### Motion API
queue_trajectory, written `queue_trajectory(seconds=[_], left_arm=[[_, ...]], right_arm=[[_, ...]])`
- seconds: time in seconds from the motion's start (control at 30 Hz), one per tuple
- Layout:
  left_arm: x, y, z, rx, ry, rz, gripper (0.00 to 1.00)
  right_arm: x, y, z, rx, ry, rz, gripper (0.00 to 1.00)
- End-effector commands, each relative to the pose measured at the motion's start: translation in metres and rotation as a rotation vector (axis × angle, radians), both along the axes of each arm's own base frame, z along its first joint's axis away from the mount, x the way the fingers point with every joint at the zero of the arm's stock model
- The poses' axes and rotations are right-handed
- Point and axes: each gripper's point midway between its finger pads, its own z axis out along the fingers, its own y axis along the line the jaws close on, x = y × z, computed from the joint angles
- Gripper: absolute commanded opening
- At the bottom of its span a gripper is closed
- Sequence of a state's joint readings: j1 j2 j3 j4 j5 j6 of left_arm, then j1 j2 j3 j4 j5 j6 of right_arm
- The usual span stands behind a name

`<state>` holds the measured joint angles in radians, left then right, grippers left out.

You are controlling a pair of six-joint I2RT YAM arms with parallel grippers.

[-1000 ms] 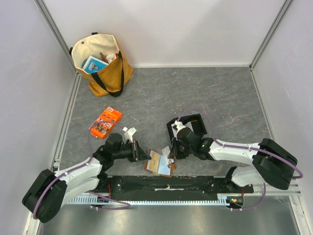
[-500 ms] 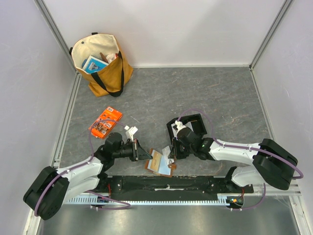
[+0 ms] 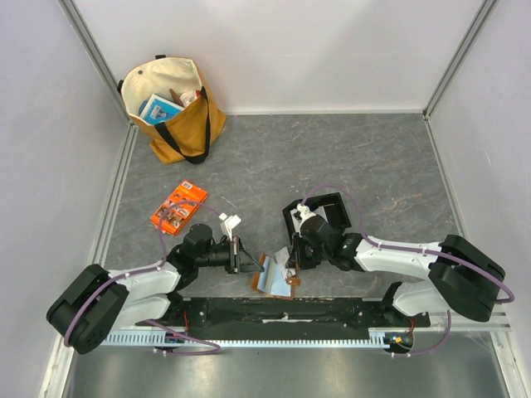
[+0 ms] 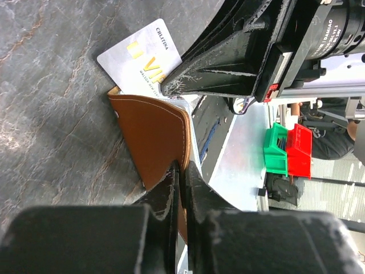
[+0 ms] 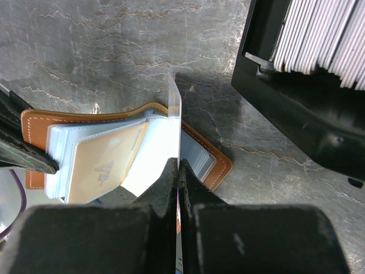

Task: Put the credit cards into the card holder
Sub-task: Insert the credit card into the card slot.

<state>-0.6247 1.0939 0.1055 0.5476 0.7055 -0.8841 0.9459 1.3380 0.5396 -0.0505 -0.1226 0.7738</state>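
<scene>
Insertion step: right claw [image 5: 177, 165] grips thin white card [image 5: 174, 108], left claw [image 4: 181, 166] pinches brown leather card holder [image 4: 151, 131]; next, line edge into pocket [image 5: 154, 149] below claw.

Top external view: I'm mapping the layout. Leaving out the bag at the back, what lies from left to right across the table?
orange packet → left fingers → card holder → black tray

Lab test cell: white panel walls [image 3: 290, 58], aluminium frame posts [image 3: 97, 58], coloured storage bins [image 4: 278, 151] beyond.
</scene>
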Motion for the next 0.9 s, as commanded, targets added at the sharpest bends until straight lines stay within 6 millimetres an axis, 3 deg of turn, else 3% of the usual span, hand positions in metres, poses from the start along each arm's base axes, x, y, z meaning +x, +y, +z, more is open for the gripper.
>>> queue_trajectory(seconds=[0.0, 0.23, 0.3, 0.4, 0.5, 0.73, 0.87], left_arm=[[-0.001, -0.013, 0.012, -0.033, -0.008, -0.035, 0.04], [0.007, -0.011, -0.009, 0.107, 0.006, 0.049, 0.02], [0.010, -0.007, -0.014, 0.168, 0.005, 0.084, 0.02], [0.013, -0.007, -0.005, 0.195, -0.039, 0.114, 0.02], [0.016, -0.008, -0.001, 0.199, -0.041, 0.150, 0.02], [0.020, -0.007, 0.005, 0.170, -0.001, 0.271, 0.02], [0.028, -0.006, 0.024, 0.119, -0.017, 0.366, 0.02]], right_arm=[[0.001, -0.021, -0.016, -0.107, -0.005, -0.021, 0.00], [0.010, -0.024, 0.005, -0.093, -0.059, -0.065, 0.00], [0.024, -0.034, 0.021, -0.116, -0.125, -0.141, 0.00], [0.038, -0.040, 0.057, -0.042, -0.215, -0.241, 0.00], [0.042, -0.031, 0.093, 0.091, -0.243, -0.287, 0.00], [0.038, 0.002, 0.118, 0.136, -0.321, -0.432, 0.00], [0.028, 0.028, 0.129, 0.121, -0.394, -0.479, 0.00]])
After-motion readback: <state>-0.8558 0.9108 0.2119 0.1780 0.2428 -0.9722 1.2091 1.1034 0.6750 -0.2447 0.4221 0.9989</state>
